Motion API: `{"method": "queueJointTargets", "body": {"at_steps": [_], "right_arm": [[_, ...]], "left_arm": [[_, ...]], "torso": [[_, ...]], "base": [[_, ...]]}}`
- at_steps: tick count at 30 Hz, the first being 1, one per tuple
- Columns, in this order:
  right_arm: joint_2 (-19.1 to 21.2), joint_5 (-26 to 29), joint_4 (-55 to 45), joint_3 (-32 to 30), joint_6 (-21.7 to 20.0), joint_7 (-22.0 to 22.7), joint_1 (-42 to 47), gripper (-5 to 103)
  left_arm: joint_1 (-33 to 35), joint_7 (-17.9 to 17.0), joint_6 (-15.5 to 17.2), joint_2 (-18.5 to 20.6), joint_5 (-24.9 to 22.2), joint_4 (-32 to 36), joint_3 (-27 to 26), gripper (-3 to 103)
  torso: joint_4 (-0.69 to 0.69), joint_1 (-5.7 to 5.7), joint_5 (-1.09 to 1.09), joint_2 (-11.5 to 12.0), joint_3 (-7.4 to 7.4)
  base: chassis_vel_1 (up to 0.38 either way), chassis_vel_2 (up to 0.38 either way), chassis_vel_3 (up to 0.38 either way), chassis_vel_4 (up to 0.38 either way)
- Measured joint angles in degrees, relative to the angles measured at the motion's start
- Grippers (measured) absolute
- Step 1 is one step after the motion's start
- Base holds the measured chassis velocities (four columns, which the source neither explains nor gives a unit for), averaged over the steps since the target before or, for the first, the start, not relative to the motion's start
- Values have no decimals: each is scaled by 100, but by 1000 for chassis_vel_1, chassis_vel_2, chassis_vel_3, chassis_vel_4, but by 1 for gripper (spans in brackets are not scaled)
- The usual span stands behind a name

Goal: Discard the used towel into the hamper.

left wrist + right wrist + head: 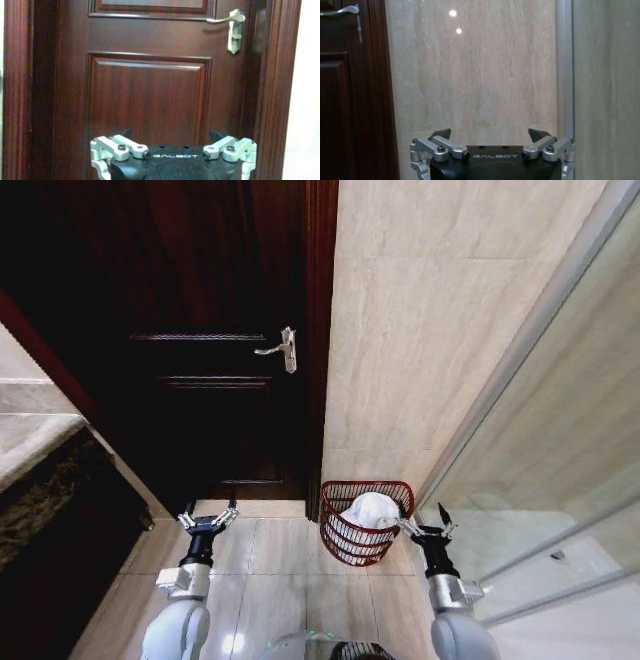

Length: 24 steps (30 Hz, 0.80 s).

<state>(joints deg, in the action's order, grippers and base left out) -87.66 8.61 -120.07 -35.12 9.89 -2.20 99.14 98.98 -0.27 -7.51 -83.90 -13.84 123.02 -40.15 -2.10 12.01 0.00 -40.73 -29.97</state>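
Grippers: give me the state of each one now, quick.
Left gripper: open, empty, held low in front of the dark door.
Right gripper: open, empty, beside the hamper, where the white towel already lies.

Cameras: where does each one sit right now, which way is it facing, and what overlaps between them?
Head view: on the head, looking forward and down at the hamper with the towel inside; left gripper and right gripper both open.
Left wrist view: faces the door, over the left gripper.
Right wrist view: faces the tiled wall, over the right gripper.
Shared: the door handle appears in all three.
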Motion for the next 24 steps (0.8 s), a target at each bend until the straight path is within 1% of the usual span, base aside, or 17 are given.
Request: {"method": "queueJointTargets", "body": {"at_steps": [1, 3, 4, 5, 6, 8, 9, 12, 13, 14, 21, 24], "right_arm": [[0, 0, 0, 0, 0, 0, 0, 100], [122, 47, -200, 112, -135, 178, 138, 100], [131, 37, -276, 132, -188, 204, 166, 100], [131, 37, -276, 132, -188, 204, 166, 100], [119, 1, -339, 133, -227, 208, 168, 100], [31, -90, -459, 132, -291, 209, 135, 100], [31, -90, -459, 132, -291, 209, 135, 100], [-47, -285, -618, 190, -432, 231, 88, 100], [-47, -285, -618, 190, -432, 231, 88, 100], [-56, -368, -639, 222, -452, 235, 63, 100], [-114, -507, -677, 300, -546, 301, -6, 100], [-113, -573, -735, 311, -629, 320, -4, 100]], "left_arm": [[0, 0, 0, 0, 0, 0, 0, 100], [82, -253, 177, 272, -12, 162, 7, 100], [120, -321, 279, 381, -38, 254, -24, 100], [120, -321, 279, 381, -38, 254, -24, 100], [145, -370, 357, 455, -73, 334, -42, 100], [150, -479, 410, 533, -65, 436, -45, 100], [150, -479, 410, 533, -65, 436, -45, 100], [84, -576, 228, 477, 471, 455, -31, 100], [84, -576, 228, 477, 471, 455, -31, 100], [67, -580, 132, 453, 606, 466, -32, 100], [91, -590, 148, 472, 457, 554, -52, 100], [99, -562, 147, 494, 289, 497, -48, 100]], "torso": [[0, 0, 0, 0, 0], [0, 0, -1, 0, 0], [1, 0, -1, 0, 0], [1, 0, -1, 0, 0], [0, 0, 0, 0, 0], [0, 0, 0, 0, 0], [0, 0, 0, 0, 0], [0, 0, -1, 0, 0], [0, 0, -1, 0, 0], [0, 0, -1, 0, 0], [0, 0, 0, 0, 0], [0, 0, -1, 0, 0]], "base": [[0, 0, 0, 0], [0, 0, 0, 0], [0, 0, 0, 0], [0, 0, 0, 0], [0, 0, 0, 0], [0, 0, 0, 0], [0, 0, 0, 0], [0, 0, 0, 0], [0, 0, 0, 0], [0, 0, 0, 0], [0, 0, 0, 0], [0, 0, 0, 0]]}}
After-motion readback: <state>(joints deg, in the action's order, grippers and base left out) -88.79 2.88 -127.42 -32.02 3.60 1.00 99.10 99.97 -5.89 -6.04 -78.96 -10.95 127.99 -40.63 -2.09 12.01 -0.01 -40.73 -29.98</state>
